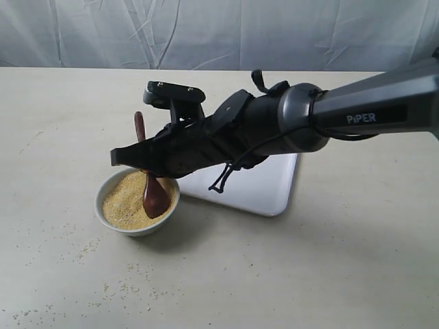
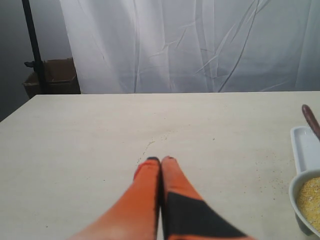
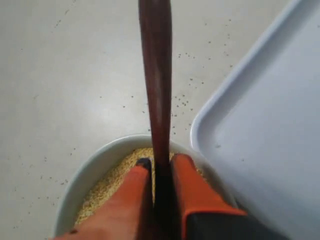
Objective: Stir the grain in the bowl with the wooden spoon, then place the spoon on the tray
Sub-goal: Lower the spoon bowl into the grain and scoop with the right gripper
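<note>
The small white bowl [image 1: 104,208] holds yellow-tan grain [image 1: 123,202]. The dark wooden spoon [image 1: 156,197] stands steeply in it, its oval end resting on the grain and its handle rising up and away. My right gripper [image 1: 134,159] is opening around the spoon's handle just above the bowl. The right wrist view shows the handle [image 3: 156,75] loose between the orange fingers [image 3: 192,185], with the grain [image 3: 107,187] and bowl rim [image 3: 85,180] below. The white tray [image 1: 264,188] lies right behind the bowl, partly under the arm. My left gripper [image 2: 160,160] hangs shut and empty over bare table.
Loose grains are scattered on the table [image 1: 123,288] in front of and left of the bowl. The tray's corner [image 3: 265,125] lies close beside the bowl. A white curtain [image 1: 219,31] backs the table's far edge.
</note>
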